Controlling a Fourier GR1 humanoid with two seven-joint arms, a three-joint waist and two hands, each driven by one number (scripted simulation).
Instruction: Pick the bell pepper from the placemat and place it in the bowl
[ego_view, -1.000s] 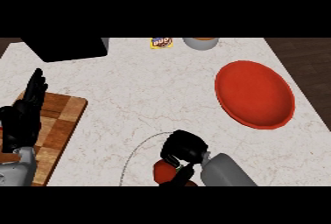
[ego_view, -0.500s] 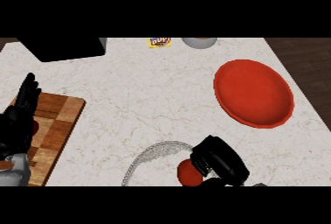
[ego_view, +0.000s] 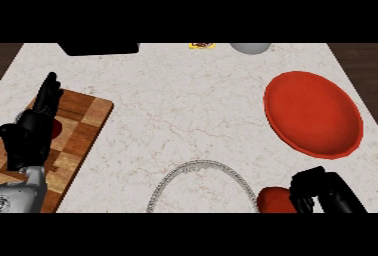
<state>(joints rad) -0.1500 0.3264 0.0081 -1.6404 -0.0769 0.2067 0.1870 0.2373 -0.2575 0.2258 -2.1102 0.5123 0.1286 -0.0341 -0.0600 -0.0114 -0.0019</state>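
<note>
Where the placemat meets the view's lower edge, the bell pepper sits just outside its rim, right hand curled round it. Bowl apart, farther up. Left hand open over board.

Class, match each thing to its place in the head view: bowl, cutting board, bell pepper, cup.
Things:
1. bowl
2. cutting board
3. bell pepper
4. cup

Places:
A. counter's far edge
B. left side, by the left hand
C. right side, mid-counter
D. bottom of the view, beside the right hand

Pairs: 1-C, 2-B, 3-D, 4-A
</note>
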